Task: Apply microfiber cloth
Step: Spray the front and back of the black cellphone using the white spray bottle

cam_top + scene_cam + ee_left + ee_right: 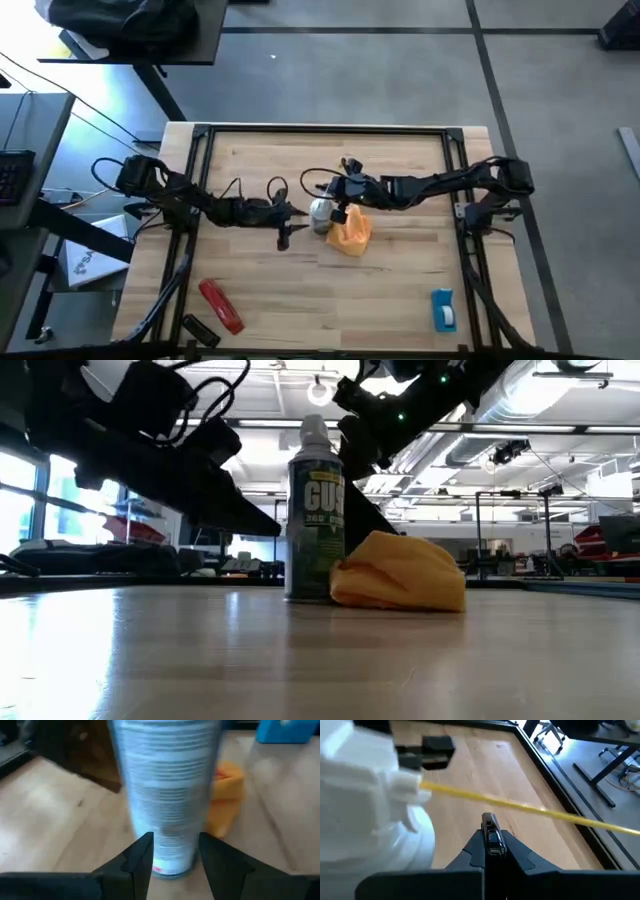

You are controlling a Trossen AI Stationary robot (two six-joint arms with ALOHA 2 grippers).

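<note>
Cloth not yet picked up; both grippers busy at the spray can.

The microfiber cloth (351, 231) lies bunched on the table (400, 290) near its middle, touching the base of an upright spray can (315, 510) in the low view; no finger is on the cloth. The left gripper (175, 857) sits at the can's lower body with its fingers spread either side of it, close to the wall; contact cannot be confirmed. The right gripper (490, 840) has its fingers closed on a small glossy black object, hanging just beside the can's white nozzle cap (360, 780) and its thin yellow straw (530, 807). Judgement: the task is at an early stage. Grasping the cloth and wiping are both left. A red oblong tool (221, 305) lies near the table's front edge, well apart.
</note>
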